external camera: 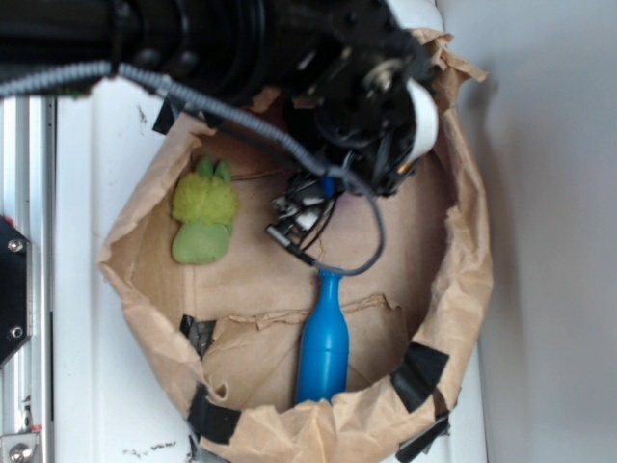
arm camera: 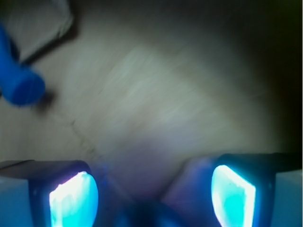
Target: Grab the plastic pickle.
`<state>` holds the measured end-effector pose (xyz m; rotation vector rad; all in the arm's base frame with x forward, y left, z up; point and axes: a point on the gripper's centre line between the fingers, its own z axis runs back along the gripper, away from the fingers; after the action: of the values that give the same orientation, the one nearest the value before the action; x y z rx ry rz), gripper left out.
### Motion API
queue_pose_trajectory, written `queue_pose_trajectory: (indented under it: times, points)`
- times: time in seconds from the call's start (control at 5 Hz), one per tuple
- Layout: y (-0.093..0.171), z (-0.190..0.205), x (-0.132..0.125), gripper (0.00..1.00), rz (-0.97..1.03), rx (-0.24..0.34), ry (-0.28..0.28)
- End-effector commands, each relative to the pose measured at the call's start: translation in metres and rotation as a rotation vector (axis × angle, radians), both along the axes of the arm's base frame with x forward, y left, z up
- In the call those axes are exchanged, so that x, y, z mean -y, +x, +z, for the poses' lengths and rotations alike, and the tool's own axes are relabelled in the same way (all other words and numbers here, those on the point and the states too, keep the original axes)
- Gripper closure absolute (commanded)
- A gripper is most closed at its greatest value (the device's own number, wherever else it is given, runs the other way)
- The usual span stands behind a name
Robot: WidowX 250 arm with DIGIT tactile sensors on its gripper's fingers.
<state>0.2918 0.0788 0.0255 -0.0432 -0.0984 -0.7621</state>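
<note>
The gripper point(arm camera: 154, 189) hangs over brown paper point(arm camera: 156, 94), fingers spread and empty; the blue bottle point(external camera: 324, 342) lies nearby, the green plush toy point(external camera: 203, 218) left; a dark rounded shape, likely the pickle, shows at the bottom edge of the wrist view.

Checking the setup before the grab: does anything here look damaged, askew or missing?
The paper bag is torn and patched with black tape. The blue bottle lies on its side. A dark rounded shape, likely the pickle, shows in the wrist view; the arm may hide it in the other.
</note>
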Motion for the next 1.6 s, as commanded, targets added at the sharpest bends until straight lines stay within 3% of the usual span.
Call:
queue_pose_trajectory:
  times: [0.0, 0.2, 0.4, 0.6, 0.8, 1.0, 1.4]
  points:
    - [0.002, 0.004, 0.009, 1.0, -0.024, 0.055, -0.019]
    - [-0.004, 0.018, 0.012, 1.0, -0.013, 0.087, -0.048]
    - [-0.003, 0.044, 0.015, 1.0, 0.018, 0.094, -0.119]
    - [0.018, 0.055, 0.015, 1.0, 0.033, 0.092, -0.147]
    - [0.016, 0.066, 0.012, 1.0, 0.032, 0.078, -0.166]
    - [0.016, 0.081, 0.002, 0.0, 0.027, 0.079, -0.18]
    - [0.016, 0.053, -0.029, 0.0, -0.052, 0.059, -0.076]
